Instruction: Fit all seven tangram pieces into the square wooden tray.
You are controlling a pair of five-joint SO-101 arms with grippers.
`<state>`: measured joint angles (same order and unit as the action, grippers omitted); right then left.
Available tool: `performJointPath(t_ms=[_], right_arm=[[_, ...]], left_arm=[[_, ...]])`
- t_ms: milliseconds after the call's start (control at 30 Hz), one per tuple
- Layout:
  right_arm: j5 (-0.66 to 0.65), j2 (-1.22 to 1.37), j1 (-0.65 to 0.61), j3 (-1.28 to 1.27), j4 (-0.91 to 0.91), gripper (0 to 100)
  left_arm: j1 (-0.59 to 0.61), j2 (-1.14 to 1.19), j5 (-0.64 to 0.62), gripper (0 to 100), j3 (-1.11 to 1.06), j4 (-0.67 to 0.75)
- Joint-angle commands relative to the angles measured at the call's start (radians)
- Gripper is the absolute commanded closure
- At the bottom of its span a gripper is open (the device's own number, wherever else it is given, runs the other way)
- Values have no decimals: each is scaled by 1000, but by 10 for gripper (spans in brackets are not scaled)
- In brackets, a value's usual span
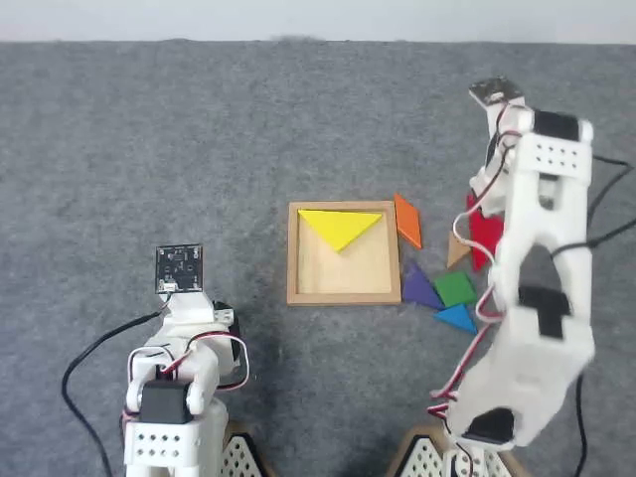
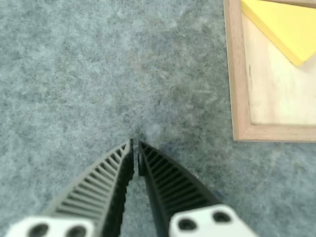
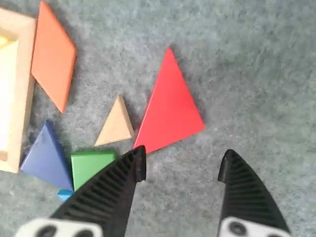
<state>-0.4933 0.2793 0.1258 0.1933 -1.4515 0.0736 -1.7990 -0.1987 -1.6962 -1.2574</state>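
One square wooden tray (image 1: pixel 293 253) is sitting on one grey mat (image 1: pixel 149 149). Seven tangram pieces are showing: five triangles, one square and one parallelogram. The five are counting out as a yellow triangle (image 1: pixel 340 227), a red triangle (image 1: pixel 482 238), a tan triangle (image 1: pixel 457 253), a purple triangle (image 1: pixel 419 288) and a blue triangle (image 1: pixel 457 318). A green square (image 1: pixel 455 288) and an orange parallelogram (image 1: pixel 407 221) are completing the set. One piece is lying in the tray and six are lying to its right. Two arms are standing near: a left arm (image 1: pixel 169 397) and a right arm (image 1: pixel 542 229).
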Motion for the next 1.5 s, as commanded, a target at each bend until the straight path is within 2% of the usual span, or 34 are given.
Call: performJointPath(t_ms=[0,100,233,333,433,733,900,1033,1300,1467], right_arm=[[0,-271,7,-301,208,757],[-2,-360,-27,-486,321,757],[17,-338,-35,-497,321,757],[23,-289,-8,-445,318,753],[17,-220,15,-368,318,708],[-130,74,51,-109,305,699],[-138,213,30,28,303,698],[-149,262,10,41,289,698],[-130,305,-58,38,202,698],[31,292,-54,40,186,698]], left_arm=[[6,-20,15,986,13,-5],[6,-20,15,986,13,-5],[6,-20,15,986,13,-5],[6,-20,15,986,13,-5],[6,-20,15,986,13,-5],[6,-20,15,986,13,-5],[6,-20,15,986,13,-5],[6,-20,15,986,13,-5],[6,-20,15,986,13,-5],[6,-20,15,986,13,-5]])
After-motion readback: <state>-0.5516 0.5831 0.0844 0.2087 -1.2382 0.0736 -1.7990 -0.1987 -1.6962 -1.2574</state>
